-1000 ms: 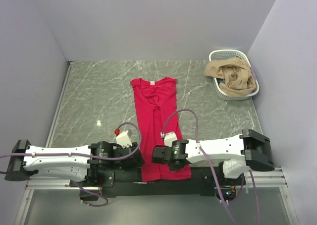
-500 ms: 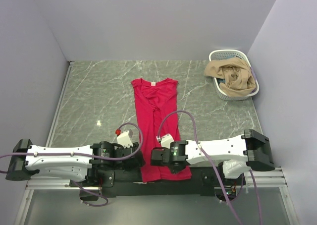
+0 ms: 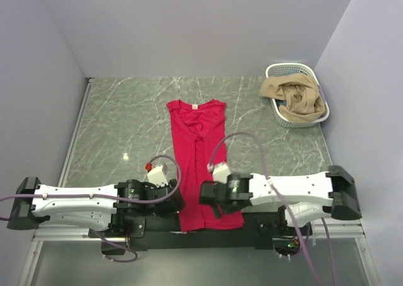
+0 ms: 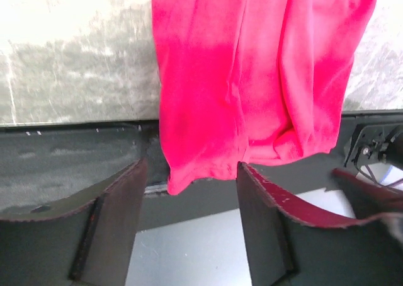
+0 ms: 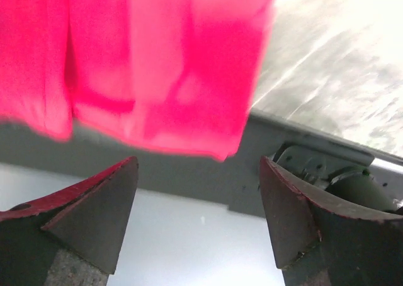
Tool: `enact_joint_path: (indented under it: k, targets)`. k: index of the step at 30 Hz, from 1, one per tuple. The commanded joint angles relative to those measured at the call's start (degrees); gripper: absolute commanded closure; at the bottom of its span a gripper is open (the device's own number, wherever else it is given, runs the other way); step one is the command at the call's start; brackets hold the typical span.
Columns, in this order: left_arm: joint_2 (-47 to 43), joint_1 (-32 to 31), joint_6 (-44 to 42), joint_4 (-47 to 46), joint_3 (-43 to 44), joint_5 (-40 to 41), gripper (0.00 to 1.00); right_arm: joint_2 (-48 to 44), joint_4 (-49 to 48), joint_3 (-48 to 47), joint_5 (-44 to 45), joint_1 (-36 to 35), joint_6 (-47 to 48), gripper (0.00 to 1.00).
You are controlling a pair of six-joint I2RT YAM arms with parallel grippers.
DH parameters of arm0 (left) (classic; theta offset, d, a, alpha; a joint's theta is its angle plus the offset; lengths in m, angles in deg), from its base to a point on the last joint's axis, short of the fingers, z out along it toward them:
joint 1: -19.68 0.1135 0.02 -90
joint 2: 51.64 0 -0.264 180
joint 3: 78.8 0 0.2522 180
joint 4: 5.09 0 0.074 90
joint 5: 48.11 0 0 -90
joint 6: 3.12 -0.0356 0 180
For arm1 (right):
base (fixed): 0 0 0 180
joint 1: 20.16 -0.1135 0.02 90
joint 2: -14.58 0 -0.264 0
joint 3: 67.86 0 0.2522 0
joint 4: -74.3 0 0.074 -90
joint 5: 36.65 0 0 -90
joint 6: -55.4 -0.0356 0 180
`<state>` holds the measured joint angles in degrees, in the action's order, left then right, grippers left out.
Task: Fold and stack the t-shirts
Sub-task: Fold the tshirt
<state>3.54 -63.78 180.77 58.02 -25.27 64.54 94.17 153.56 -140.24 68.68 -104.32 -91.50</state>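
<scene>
The right tool (image 5: 196, 172) is swinging its jaws wide apart, letting go of the crimson t-shirt (image 3: 200, 154), which is lying lengthwise on the bench (image 3: 126, 122) with its hem hanging over the near edge. The left tool (image 4: 192, 167) is spreading too, clamping nothing, so the lengthwise fold is probably finishing and a crosswise fold is likely coming next.

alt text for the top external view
A crimson-red cloth t-shirt lies lengthwise on the grey marbled table, hem over the near edge; the white left arm ends beside the hem, the right arm above it. A white plastic lattice basket of tan cloth sits far right.
</scene>
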Motion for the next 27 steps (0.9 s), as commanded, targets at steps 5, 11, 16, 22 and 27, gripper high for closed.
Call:
enact_joint_path:
  k: [5, 11, 16, 22, 27]
  targets:
    - [3.97, 5.23, -5.29, -2.58, 4.96, 9.42, 0.27, -15.16, -7.90, 8.59, 13.14, 21.74, 3.35, 0.22]
    - [5.29, 20.60, -20.21, -18.88, 4.18, 8.73, 0.23, -15.00, -30.14, 9.92, 4.55, 34.40, 20.04, 0.28]
    - [12.04, 30.80, -34.98, -34.64, 8.55, 3.02, 0.21, -3.67, -40.61, 3.69, -3.97, 41.17, 27.27, 0.25]
    - [29.97, 40.03, -43.43, -43.78, 20.94, -7.52, 0.21, 11.44, -45.28, -6.68, -11.72, 49.26, 31.59, 0.26]
    - [42.70, 46.36, -45.72, -46.17, 27.99, -15.07, 0.23, 19.10, -43.09, -14.85, -11.82, 52.07, 32.29, 0.26]
